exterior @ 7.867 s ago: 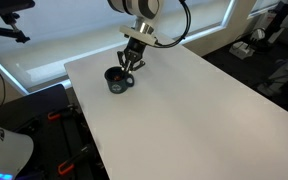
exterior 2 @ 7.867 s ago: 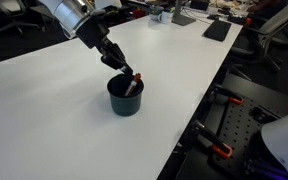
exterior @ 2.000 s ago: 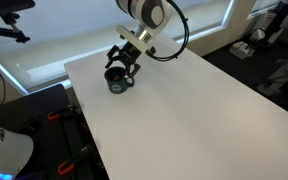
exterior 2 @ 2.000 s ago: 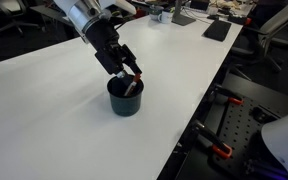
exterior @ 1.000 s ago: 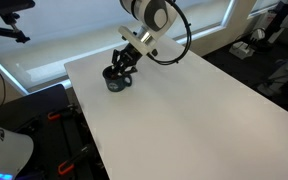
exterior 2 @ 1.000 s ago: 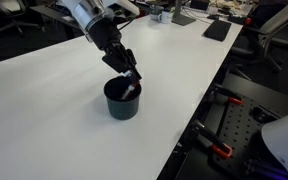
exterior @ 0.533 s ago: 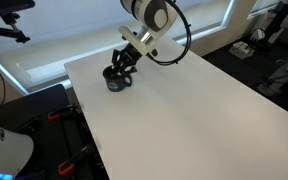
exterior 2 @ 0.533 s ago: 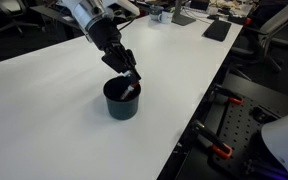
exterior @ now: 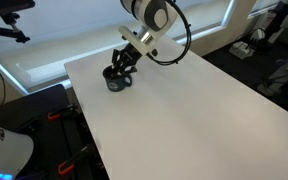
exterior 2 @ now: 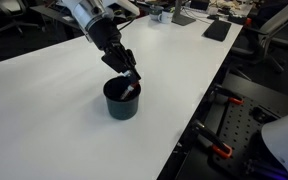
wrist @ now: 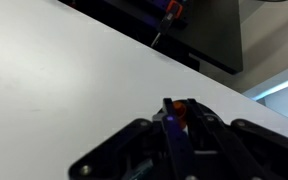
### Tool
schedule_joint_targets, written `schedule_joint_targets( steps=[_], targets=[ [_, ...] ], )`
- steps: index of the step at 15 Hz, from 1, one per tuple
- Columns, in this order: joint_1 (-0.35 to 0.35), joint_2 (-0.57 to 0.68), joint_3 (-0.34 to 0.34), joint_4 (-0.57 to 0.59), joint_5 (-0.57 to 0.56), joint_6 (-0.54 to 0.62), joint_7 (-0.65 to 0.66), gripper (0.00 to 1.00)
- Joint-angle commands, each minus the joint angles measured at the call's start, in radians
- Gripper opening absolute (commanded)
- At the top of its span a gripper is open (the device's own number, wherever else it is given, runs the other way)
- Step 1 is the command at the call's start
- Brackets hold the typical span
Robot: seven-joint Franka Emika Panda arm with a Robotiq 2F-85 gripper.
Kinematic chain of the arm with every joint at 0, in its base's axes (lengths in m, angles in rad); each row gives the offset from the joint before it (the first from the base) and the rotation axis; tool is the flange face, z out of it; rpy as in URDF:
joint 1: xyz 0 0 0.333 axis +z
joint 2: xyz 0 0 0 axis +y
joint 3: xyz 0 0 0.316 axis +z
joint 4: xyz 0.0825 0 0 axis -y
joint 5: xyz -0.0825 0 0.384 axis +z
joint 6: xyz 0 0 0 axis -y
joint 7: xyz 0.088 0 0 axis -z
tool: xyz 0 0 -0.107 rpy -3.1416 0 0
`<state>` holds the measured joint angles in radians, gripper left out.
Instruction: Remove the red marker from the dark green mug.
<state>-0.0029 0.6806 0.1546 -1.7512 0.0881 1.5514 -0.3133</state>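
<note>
We are reaching over the dark green mug point(exterior 2: 120, 100), which is standing on the white tabletop point(exterior 2: 54, 110) near one edge. Our gripper point(exterior 2: 132, 76) is tilting down to the mug's rim, its jaws pinching the upper end of the red marker point(exterior 2: 134, 86). The marker's lower part is leaning inside the mug. In the wrist view the marker point(wrist: 181, 108) is showing red between the jaws.

A large white table point(exterior: 184, 110) fills the scene under even light. In an exterior view, a bright window-like panel point(exterior: 44, 45) runs beyond its far edge. Dark stands with orange clamps point(exterior 2: 222, 152) sit off another edge, and cluttered desks point(exterior 2: 216, 28) stand behind.
</note>
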Motion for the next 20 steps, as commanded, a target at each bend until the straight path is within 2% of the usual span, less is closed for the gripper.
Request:
schedule_joint_targets(
  steps=[1, 7, 12, 20],
  targets=[
    [0.005, -0.031, -0.009, -0.023, 0.016, 0.025, 0.000, 0.04],
    [0.005, -0.084, -0.016, -0.051, 0.013, 0.050, 0.018, 0.04],
    [0.004, -0.182, -0.032, -0.110, 0.011, 0.084, 0.035, 0.04],
    [0.004, -0.482, -0.074, -0.341, 0.014, 0.194, 0.121, 0.04]
  ],
)
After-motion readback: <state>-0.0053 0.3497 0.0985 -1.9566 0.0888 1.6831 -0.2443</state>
